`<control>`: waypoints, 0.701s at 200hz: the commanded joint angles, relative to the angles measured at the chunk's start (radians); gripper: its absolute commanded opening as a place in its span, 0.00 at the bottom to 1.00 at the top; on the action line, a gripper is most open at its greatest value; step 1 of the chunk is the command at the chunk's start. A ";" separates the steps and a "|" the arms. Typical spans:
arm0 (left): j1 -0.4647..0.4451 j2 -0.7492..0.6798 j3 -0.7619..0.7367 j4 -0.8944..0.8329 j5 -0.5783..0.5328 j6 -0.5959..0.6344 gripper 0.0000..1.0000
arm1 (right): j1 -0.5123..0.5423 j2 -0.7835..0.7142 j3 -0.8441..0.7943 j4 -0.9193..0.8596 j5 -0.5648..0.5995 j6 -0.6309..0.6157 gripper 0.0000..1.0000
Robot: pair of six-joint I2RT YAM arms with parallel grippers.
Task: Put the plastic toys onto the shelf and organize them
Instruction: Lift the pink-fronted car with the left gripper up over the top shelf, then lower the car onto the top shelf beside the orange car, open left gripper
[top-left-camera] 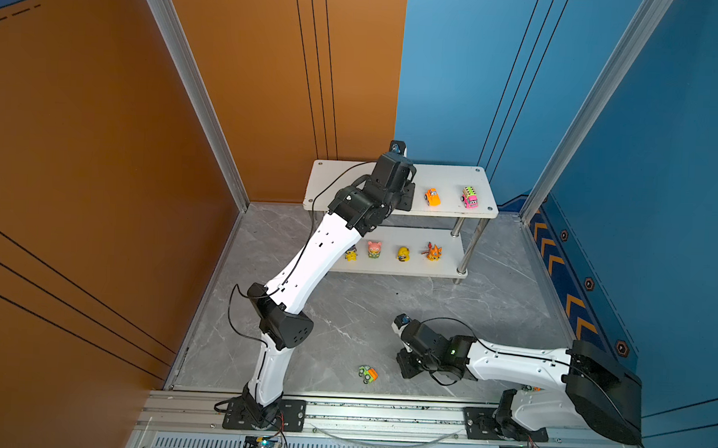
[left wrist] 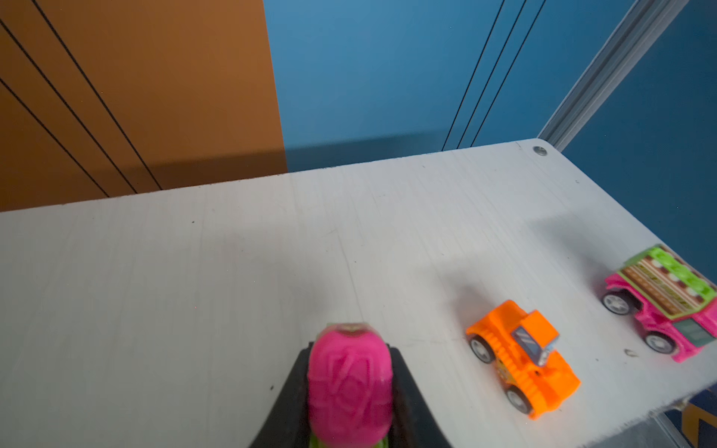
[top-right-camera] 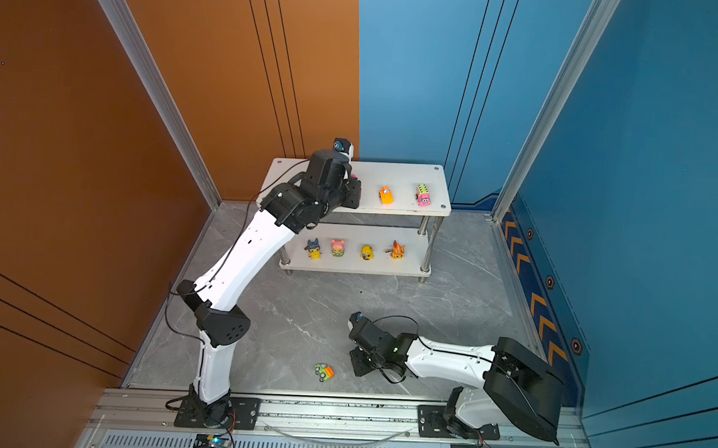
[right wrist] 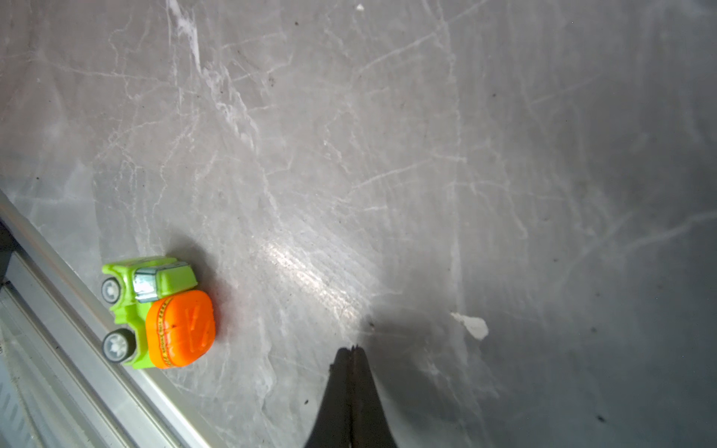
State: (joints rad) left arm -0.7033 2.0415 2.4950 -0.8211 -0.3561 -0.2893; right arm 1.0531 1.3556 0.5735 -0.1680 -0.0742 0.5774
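Observation:
The shelf's top board [top-left-camera: 447, 175] [top-right-camera: 393, 172] [left wrist: 232, 271] carries an orange car [top-left-camera: 432, 196] [top-right-camera: 386, 195] [left wrist: 523, 357] and a pink car with a green roof [top-left-camera: 469, 197] [top-right-camera: 423, 195] [left wrist: 667, 306]. My left gripper [top-left-camera: 408, 194] [top-right-camera: 352, 191] [left wrist: 349, 351] hovers low over that board, left of the orange car, shut on a pink-topped car [left wrist: 349, 388]. Several animal figurines [top-left-camera: 403, 254] [top-right-camera: 367, 252] stand in a row on the lower board [top-left-camera: 388, 268]. A green and orange car [top-left-camera: 368, 374] [top-right-camera: 324, 372] [right wrist: 159, 314] lies on the floor. My right gripper [top-left-camera: 405, 364] [top-right-camera: 357, 362] [right wrist: 353, 349] rests shut and empty to its right.
Chrome legs [top-left-camera: 470, 250] hold the shelf's right end. An aluminium rail [top-left-camera: 341, 407] [right wrist: 77, 349] borders the grey marble floor at the front, close to the green and orange car. Orange and blue walls stand close behind the shelf. A white chip [right wrist: 471, 324] lies on the floor.

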 commanded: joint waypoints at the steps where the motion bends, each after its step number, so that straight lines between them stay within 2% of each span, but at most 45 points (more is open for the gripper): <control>1: 0.007 0.002 0.011 -0.033 0.028 -0.030 0.09 | -0.007 -0.011 -0.011 0.022 0.026 0.009 0.00; 49: -0.008 0.002 -0.007 -0.036 0.023 -0.050 0.12 | -0.006 0.016 -0.012 0.049 0.008 0.010 0.00; 118: -0.041 -0.019 -0.060 -0.051 -0.068 -0.072 0.13 | -0.001 -0.007 -0.043 0.071 0.000 0.010 0.00; 140: -0.039 -0.012 -0.049 -0.052 -0.080 -0.073 0.24 | 0.000 -0.032 -0.061 0.071 0.007 0.013 0.00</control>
State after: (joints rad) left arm -0.7372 2.0373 2.4542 -0.8345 -0.4034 -0.3481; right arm 1.0523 1.3590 0.5377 -0.1108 -0.0753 0.5777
